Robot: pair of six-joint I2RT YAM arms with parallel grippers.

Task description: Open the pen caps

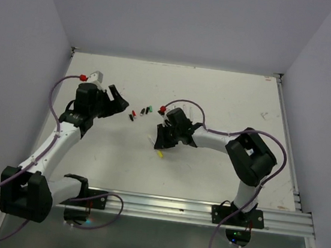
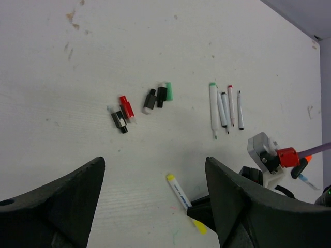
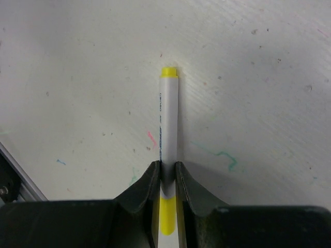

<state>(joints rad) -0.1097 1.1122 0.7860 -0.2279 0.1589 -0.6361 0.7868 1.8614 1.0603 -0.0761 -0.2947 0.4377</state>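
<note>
My right gripper [image 3: 166, 173] is shut on the white barrel of a yellow pen [image 3: 168, 119] that lies on the table. The pen's yellow cap [image 3: 165, 217] sits on its end, just behind the fingertips. The left wrist view shows the same pen [image 2: 181, 192], its yellow cap [image 2: 199, 226] and the right gripper [image 2: 204, 209]. Loose pen caps lie farther off, a red and black pair [image 2: 124, 112] and a group of two black caps and a green one [image 2: 159, 96]. My left gripper [image 2: 154, 163] hangs open above the table, holding nothing. From above, it [image 1: 120, 101] is left of the caps [image 1: 133, 115].
Several thin uncapped pens [image 2: 225, 107] lie side by side right of the loose caps. A purple cable with a red connector [image 2: 287, 156] runs along the right arm. Pale walls [image 1: 17, 51] close the table on three sides, with a metal rail [image 1: 203, 210] along the near edge.
</note>
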